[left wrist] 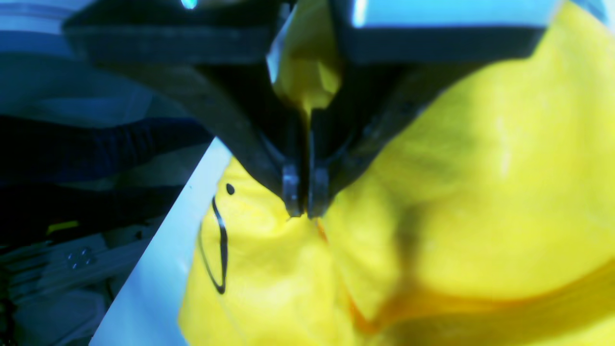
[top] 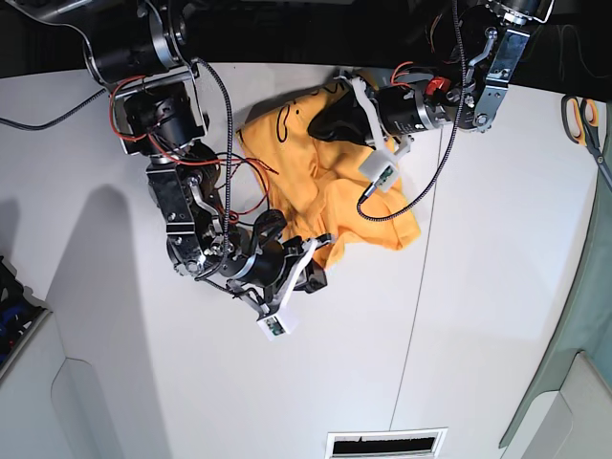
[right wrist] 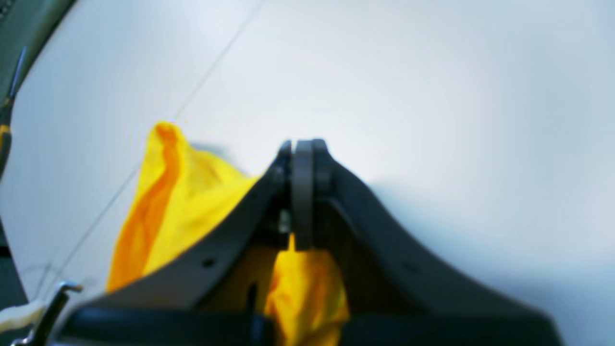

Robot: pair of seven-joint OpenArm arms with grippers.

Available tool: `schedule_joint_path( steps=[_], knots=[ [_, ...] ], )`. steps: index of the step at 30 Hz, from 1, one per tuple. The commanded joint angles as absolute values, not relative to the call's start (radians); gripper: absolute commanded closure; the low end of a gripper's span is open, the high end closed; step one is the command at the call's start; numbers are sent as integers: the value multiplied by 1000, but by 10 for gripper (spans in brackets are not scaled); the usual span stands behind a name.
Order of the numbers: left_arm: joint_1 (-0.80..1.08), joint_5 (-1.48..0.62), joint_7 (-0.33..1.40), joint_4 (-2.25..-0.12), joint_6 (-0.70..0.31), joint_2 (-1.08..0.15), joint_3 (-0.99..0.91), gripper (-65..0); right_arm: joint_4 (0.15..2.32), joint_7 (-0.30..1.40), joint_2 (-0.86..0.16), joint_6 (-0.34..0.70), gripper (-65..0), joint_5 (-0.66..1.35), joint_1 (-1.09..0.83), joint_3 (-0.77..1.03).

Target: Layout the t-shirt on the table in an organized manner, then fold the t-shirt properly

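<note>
The t-shirt (top: pixel 330 186) lies bunched and crumpled at the back middle of the white table (top: pixel 497 287); it looks orange in the base view and yellow in the wrist views. At the shirt's far edge my left gripper (left wrist: pixel 305 211) (top: pixel 323 122) is shut on a fold of cloth, beside the thin black line markings (left wrist: pixel 221 250). On its near edge my right gripper (right wrist: pixel 302 146) (top: pixel 323 245) is shut too, with a tuft of the t-shirt (right wrist: pixel 182 202) pinched between its fingers and hanging behind them.
The table's edge (left wrist: pixel 158 269) runs just left of the shirt in the left wrist view. A thin dark seam (top: pixel 419 287) crosses the tabletop. Scissors (top: pixel 583 120) lie at the far right. A slotted vent (top: pixel 387 445) sits at the near edge.
</note>
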State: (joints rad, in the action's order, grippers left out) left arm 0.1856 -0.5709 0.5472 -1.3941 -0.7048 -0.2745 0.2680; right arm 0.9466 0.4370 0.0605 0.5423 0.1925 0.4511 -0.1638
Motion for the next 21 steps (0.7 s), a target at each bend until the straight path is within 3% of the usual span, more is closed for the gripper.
schedule_joint_path(
  steps=[1, 10, 16, 21],
  knots=[
    [189, -534, 582, -1399, -698, -284, 267, -33, 961, 403, 61, 545, 0, 204, 490, -160],
    [183, -551, 623, -1470, -698, -289, 267, -33, 1040, 477, 38, 546, 0, 211, 501, 88],
    [186, -618, 633, -1605, -698, -336, 267, -33, 1218, 713, -32, 554, 0, 416, 416, 245],
    [186, -618, 637, -1661, -698, -339, 220, -33, 1318, 757, -97, 558, 0, 549, 247, 249]
  ],
)
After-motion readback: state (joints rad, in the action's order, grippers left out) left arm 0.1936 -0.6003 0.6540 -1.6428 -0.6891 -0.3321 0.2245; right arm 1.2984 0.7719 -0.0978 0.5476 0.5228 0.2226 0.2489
